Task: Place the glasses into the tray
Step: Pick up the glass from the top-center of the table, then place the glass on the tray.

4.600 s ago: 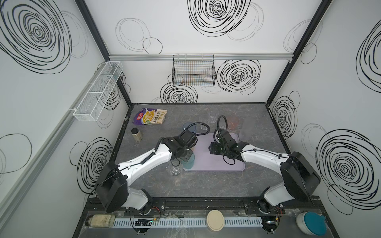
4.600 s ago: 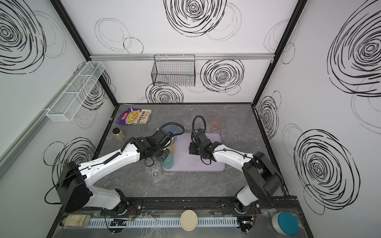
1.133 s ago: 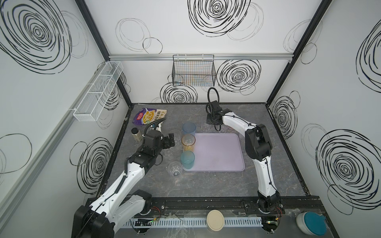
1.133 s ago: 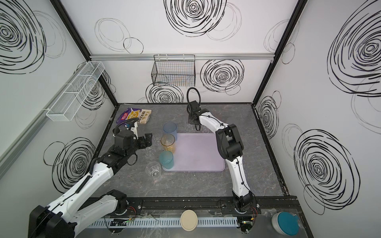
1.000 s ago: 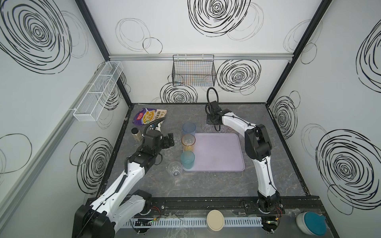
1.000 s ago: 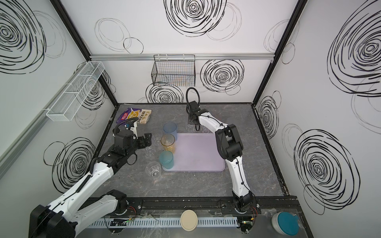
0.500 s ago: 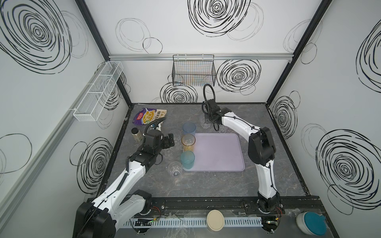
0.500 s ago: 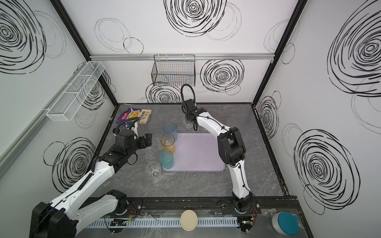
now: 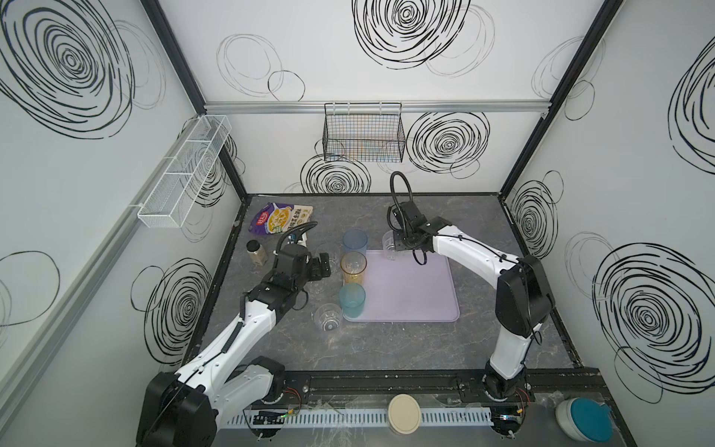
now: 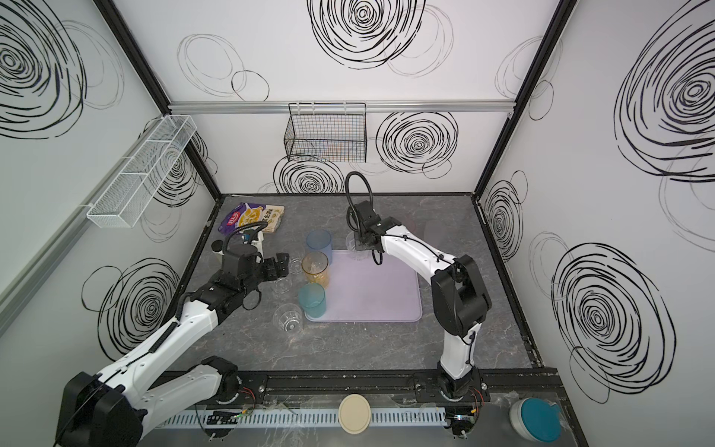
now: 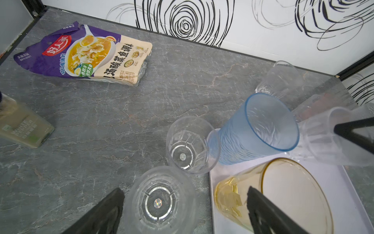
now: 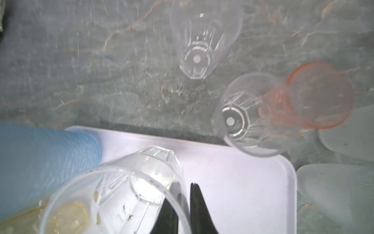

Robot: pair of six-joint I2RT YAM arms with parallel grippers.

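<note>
Tray (image 9: 410, 294) lies flat mid-table (image 9: 387, 348). Down its left side, far to near: blue glass (image 9: 354, 242) at the corner (on or just off, can't tell), then amber glass (image 9: 353, 267) and teal glass (image 9: 352, 300) inside the rim, all upright. My right gripper (image 12: 184, 192) is pinched onto the wall of a short clear glass (image 9: 389, 244) at the tray's far edge. My left gripper (image 9: 324, 265) is spread wide over a second clear glass (image 11: 159, 202) on the table just left of the tray. Pink glass (image 12: 321, 95) stands beyond the far edge.

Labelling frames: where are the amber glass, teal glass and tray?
amber glass (image 9: 353, 276), a top view, side wall
teal glass (image 9: 352, 309), a top view, side wall
tray (image 9: 410, 288), a top view, bare floor
</note>
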